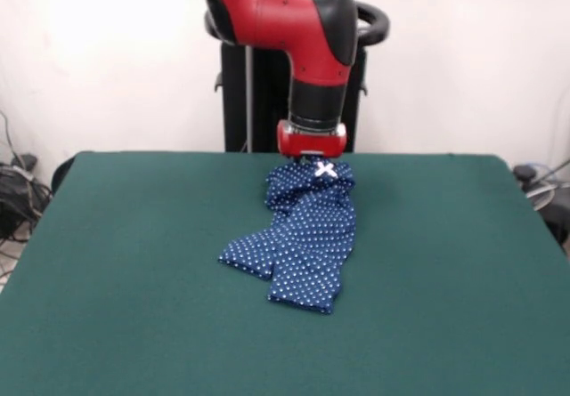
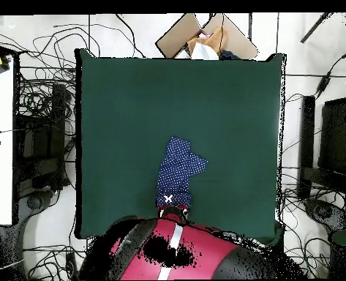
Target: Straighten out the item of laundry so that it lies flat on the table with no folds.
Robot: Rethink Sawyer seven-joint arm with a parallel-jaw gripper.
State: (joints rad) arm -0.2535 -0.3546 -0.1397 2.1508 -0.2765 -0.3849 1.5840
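Clearly the job was only partly done. Nearest the front camera, the bare green table [image 1: 134,325] lay ahead of the garment. Then came the leg ends of the polka-dot trousers [image 1: 303,236]: one leg ran toward the camera and ended in a doubled-over hem, while the other splayed off to the picture's left and lay partly under or over the first, so the two overlapped instead of lying side by side. Farther back, the cloth narrowed and bunched into ridges up to the waistband, where the small pale bow [image 1: 326,170] showed. The waistband end looked raised off the table, just beneath the gripper [image 1: 312,156], which hung at the far side close to the pedestal. I could not tell from either view how the gripper stood, or whether it held the waistband or only met it. In my judgement, spreading the legs apart and smoothing the gathered upper part remained to be done
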